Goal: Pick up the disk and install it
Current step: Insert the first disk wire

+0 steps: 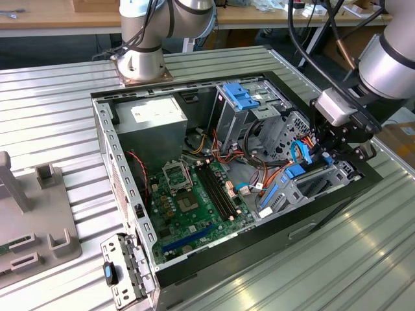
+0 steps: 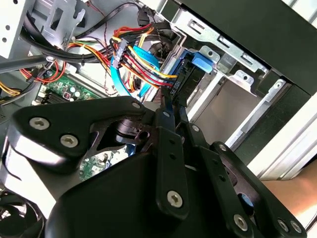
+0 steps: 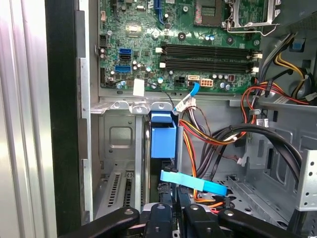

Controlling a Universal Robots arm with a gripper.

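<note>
Outdoors of the case first: ribbed metal table, wooden benches along the back of the room. The arm's base is bolted to the table on the far side of the case from the pincer. A grey holder sits on the table, well apart from the pincer, past the opposite end of the case.

Open computer case lies flat on the table. The pincer reaches down into one end of it.

Exterior view gives the whole layout: green circuit board on the case floor, well away from the pincer; grey power box in the corner farthest from it; a blue clip on a metal cage near the pincer, not touching.

First wrist view looks straight down past the pincer. The disk stands on edge in a metal bay directly ahead of the tips, with its blue frame showing. A flat blue cable crosses just beside the tips.

Second wrist view gives the side look. The pincer is narrow, tips drawn nearly together and meeting the near end of the disk. Whether they actually pinch it, cannot tell. A bundle of coloured wires hangs just beside the disk.

Contents of the case: board, power box, cage with clip, wires, and the bay with the disk in it.
</note>
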